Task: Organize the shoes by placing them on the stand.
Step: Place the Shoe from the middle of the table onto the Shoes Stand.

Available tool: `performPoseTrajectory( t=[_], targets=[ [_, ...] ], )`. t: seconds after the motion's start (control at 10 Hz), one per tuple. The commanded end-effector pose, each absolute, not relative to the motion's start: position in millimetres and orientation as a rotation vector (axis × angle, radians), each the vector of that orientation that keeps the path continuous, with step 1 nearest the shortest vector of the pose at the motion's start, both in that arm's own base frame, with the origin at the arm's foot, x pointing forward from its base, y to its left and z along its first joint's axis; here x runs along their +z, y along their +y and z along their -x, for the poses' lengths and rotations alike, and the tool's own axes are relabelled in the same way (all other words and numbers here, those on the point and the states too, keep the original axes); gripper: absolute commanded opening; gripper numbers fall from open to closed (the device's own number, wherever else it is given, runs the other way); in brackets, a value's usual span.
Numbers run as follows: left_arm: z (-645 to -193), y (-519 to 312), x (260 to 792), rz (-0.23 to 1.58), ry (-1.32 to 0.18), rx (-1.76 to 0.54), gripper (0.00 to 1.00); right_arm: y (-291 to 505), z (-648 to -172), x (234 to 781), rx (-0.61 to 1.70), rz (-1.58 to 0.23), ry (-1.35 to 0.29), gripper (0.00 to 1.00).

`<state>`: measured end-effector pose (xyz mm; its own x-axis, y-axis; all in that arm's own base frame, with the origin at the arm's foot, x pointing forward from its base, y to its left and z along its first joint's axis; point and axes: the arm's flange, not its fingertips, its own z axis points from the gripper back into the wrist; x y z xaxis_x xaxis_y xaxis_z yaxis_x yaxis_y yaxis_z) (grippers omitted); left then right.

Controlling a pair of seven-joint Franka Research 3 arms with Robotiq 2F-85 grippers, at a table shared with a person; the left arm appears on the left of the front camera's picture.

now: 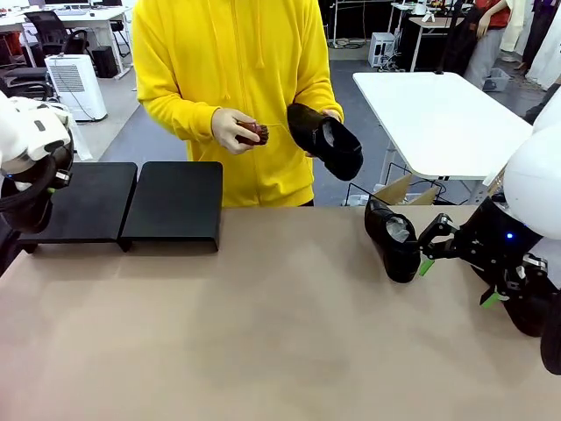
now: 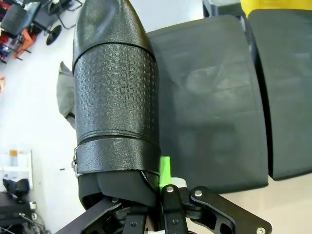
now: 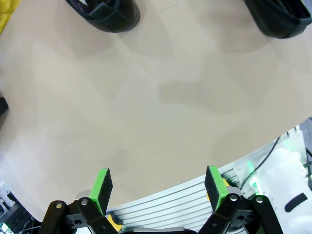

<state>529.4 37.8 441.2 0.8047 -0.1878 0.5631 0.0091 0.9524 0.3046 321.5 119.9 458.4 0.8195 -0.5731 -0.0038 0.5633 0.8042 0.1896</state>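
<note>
Left hand (image 2: 153, 183) clamps a shoe (image 2: 114, 97), long axis pointing straight ahead; the stand (image 2: 209, 107) lies just beyond, alongside. Right hand (image 3: 158, 187) gapes wide, empty.

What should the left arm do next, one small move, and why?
Probably ease the shoe across over the stand and lower it. The left gripper is shut on the shoe's ankle end. The shoe hangs at the edge of the stand's nearest platform, and both platforms look bare in the front view.
</note>
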Motion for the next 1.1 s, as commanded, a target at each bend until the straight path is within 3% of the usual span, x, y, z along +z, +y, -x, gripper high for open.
performPoseTrajectory(
  t=[0.0,0.5,0.6,1.0],
  targets=[
    [-546,35,436,-0.326,-0.662,-0.099,0.00,122,-325,458,-0.605,-0.209,-0.061,1.00],
    [-572,39,421,-0.332,-0.653,-0.109,0.00,122,-325,458,-0.605,-0.209,-0.061,1.00],
    [-575,39,418,-0.338,-0.622,-0.103,0.04,122,-325,458,-0.605,-0.209,-0.061,1.00],
    [-577,47,414,-0.319,-0.620,-0.087,0.81,121,-306,468,-0.582,-0.183,-0.060,1.00]
  ],
)
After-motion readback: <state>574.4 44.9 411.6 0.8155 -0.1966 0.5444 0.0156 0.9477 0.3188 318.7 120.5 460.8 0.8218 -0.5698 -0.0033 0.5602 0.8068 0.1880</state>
